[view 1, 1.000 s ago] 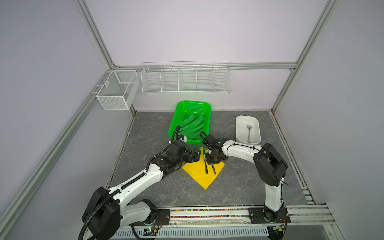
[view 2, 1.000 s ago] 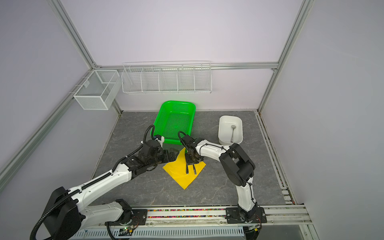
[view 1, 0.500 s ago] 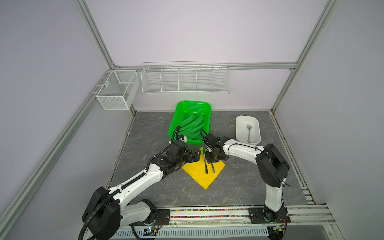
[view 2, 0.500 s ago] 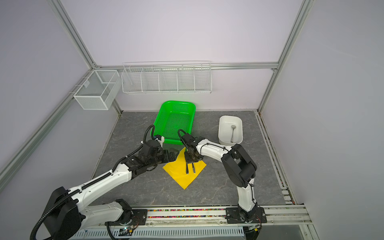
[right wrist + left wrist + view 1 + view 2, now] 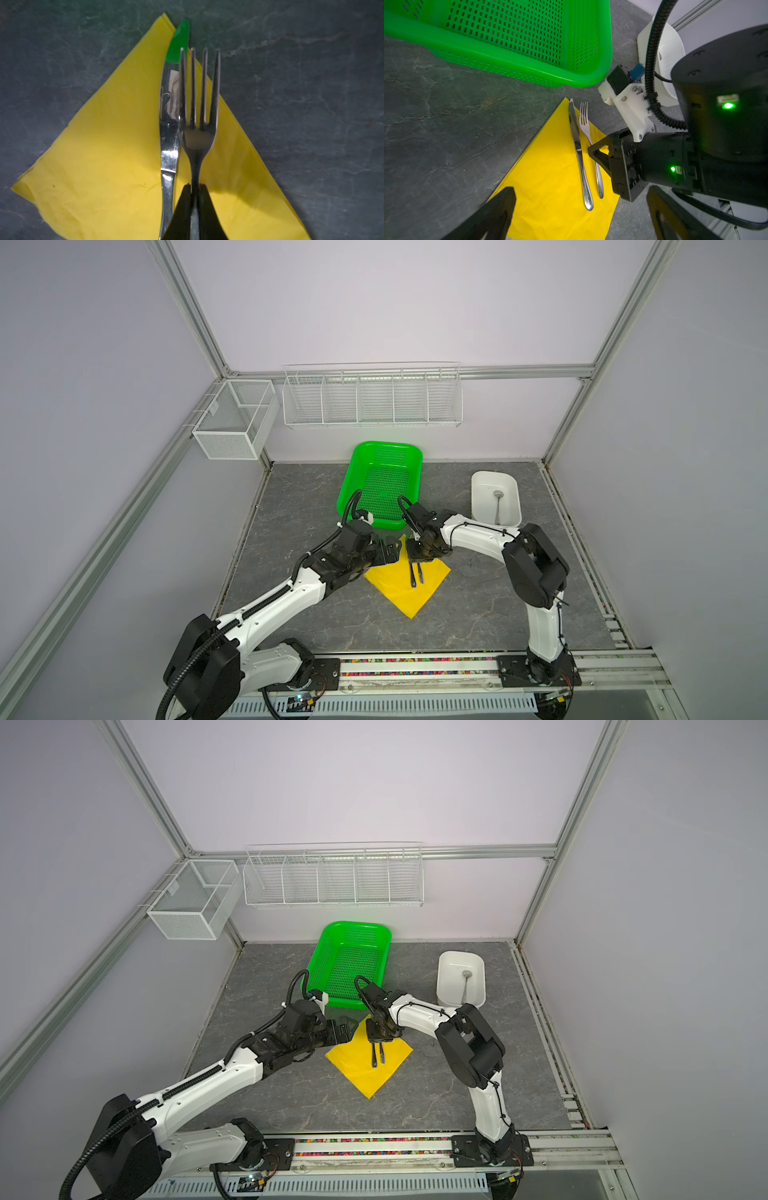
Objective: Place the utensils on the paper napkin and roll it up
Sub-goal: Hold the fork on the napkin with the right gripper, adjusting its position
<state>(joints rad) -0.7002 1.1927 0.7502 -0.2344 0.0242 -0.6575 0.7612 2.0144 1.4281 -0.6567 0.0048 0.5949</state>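
On the napkin (image 5: pixel 93 166), the right gripper (image 5: pixel 195 185) pinches the fork (image 5: pixel 197 137) beside the knife (image 5: pixel 169 145). The fork seems still a little above the napkin, so lower it, release gently and lift straight. The left gripper (image 5: pixel 388 552) hangs open.

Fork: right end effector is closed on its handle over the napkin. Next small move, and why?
Probably lower the right end effector and set down the fork. The fork seems to be still a little above the napkin, its tines overlapping the knife in view, so it has yet to be set down. The spoon sits in the white tub, not yet fetched.
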